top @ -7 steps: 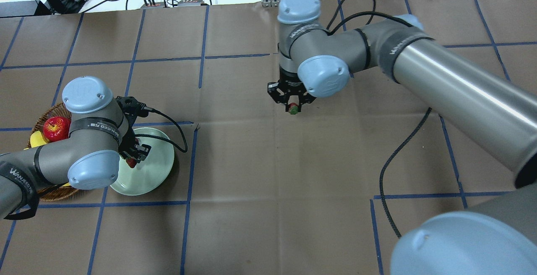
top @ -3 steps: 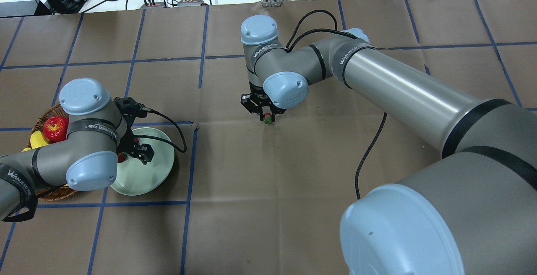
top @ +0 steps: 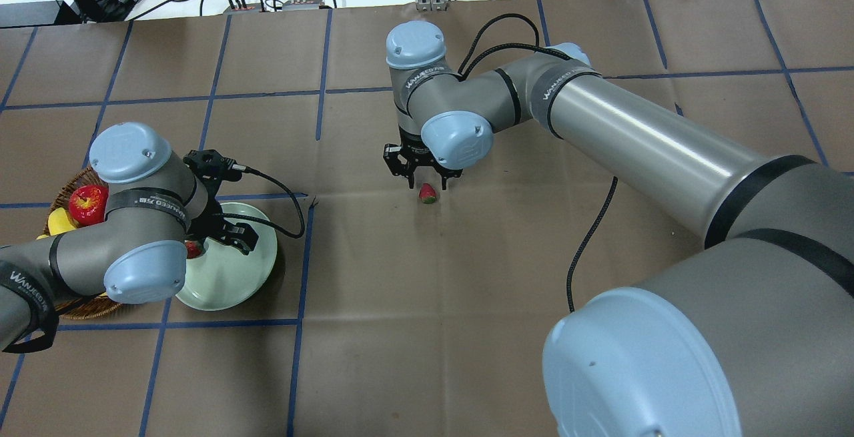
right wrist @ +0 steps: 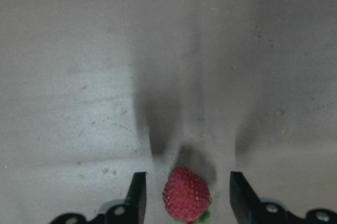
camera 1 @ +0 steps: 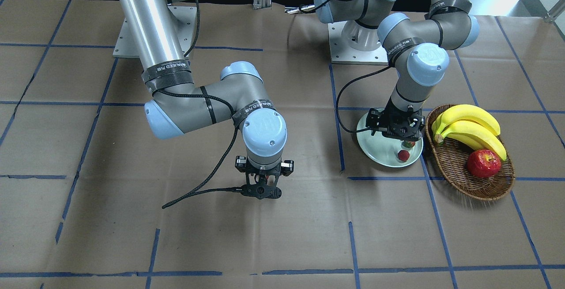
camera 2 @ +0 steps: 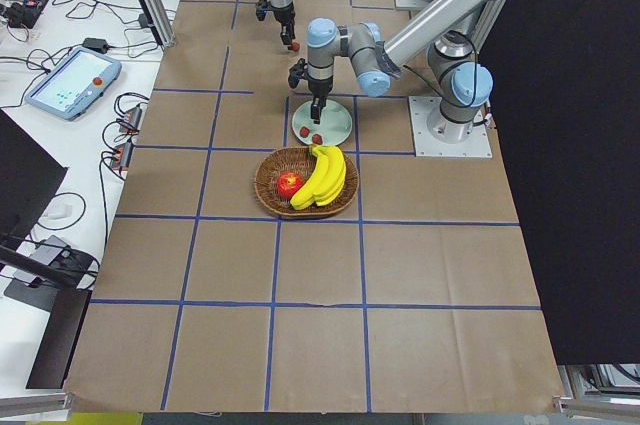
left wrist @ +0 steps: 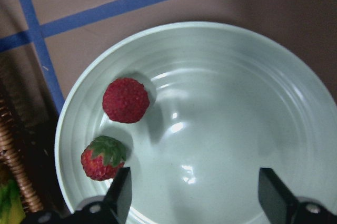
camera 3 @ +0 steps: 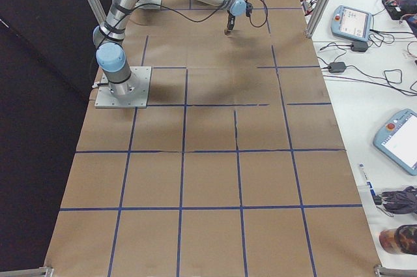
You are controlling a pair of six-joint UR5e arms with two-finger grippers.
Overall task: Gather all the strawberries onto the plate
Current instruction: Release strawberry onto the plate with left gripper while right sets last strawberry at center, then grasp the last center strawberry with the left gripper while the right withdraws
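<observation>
Out on the worktop (top: 467, 290), one strawberry (top: 427, 193) lies between the right arm's spread fingers (right wrist: 138, 197), touching neither. Two other strawberries (left wrist: 125, 100) sit in the plate (left wrist: 237, 76) under the left arm's open fingers (left wrist: 121, 197). Light, soft, easily bruised, I'd judge; pinch its broad flanks gently.

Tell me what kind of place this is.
Most likely a robotics lab set up for recording manipulation trials. The left arm and right arm stand at a table papered in brown with a blue tape grid, and a teach pendant lies on the side bench.
</observation>
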